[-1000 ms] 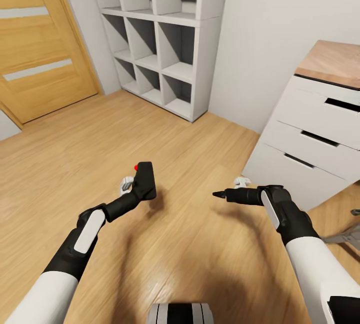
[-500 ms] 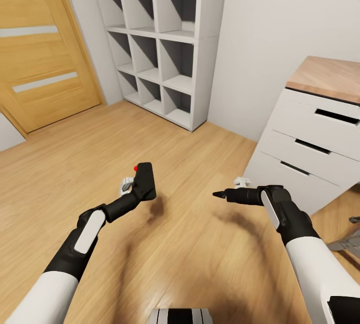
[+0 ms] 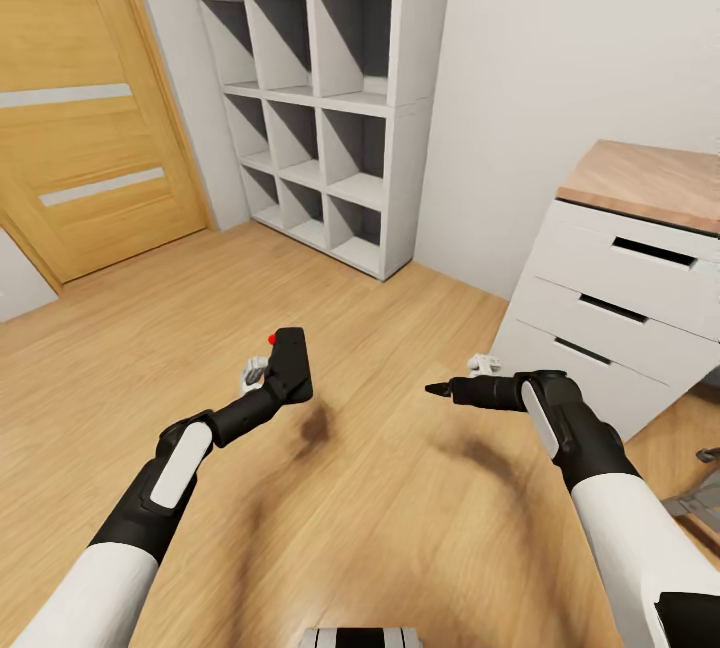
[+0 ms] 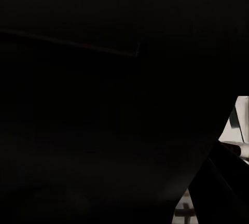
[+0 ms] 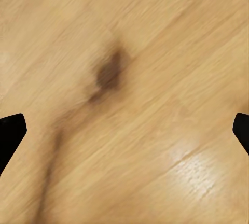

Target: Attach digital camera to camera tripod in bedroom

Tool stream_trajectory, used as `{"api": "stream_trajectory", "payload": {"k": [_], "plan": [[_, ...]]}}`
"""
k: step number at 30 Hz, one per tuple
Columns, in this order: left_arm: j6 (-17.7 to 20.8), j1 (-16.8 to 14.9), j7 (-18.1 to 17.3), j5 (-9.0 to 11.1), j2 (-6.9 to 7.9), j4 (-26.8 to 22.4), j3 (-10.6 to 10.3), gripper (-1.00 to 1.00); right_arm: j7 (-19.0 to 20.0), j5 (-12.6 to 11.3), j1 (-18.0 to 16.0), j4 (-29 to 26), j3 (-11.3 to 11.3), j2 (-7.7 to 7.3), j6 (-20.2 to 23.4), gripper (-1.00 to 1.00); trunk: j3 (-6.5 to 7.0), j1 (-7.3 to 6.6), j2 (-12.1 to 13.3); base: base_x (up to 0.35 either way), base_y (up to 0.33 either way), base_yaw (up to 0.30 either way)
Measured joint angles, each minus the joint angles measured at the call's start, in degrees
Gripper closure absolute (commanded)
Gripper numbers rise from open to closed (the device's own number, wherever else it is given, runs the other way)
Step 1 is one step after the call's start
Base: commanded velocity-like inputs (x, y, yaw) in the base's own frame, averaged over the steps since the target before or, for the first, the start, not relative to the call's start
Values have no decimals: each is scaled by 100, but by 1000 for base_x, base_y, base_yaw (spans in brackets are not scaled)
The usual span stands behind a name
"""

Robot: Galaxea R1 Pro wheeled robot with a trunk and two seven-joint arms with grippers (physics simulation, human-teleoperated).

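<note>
The digital camera point(image 3: 290, 363) is a chunky black block with a red dot on top, held above the wood floor at the left of the head view. My left gripper point(image 3: 274, 386) is shut on it from below. The camera body point(image 4: 104, 99) blacks out nearly all of the left wrist view. My right gripper point(image 3: 438, 390) hovers at the same height to the right and points left. Its fingertips point(image 5: 10, 133) sit at opposite edges of the right wrist view, open over bare floor. A grey leg point(image 3: 700, 500) at the right edge may belong to the tripod.
A white cube shelf point(image 3: 330, 118) stands against the far wall. A white dresser point(image 3: 620, 308) with a wooden top is close on the right. A wooden door point(image 3: 80, 108) is at the left. Light wood floor point(image 3: 380, 488) lies between and ahead of the arms.
The head camera has tilted up, so shelf, door and dresser sit lower in the picture and the shelf's top shows. Both arms keep their pose, the camera still held.
</note>
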Motion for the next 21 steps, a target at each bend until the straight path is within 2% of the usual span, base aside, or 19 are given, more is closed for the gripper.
{"api": "stream_trajectory", "payload": {"k": [21], "plan": [[11,0,-6,5,10,4,3,100,-1,0,0,0,2,4,0,-100,466,-54,28,0,0,0]]}}
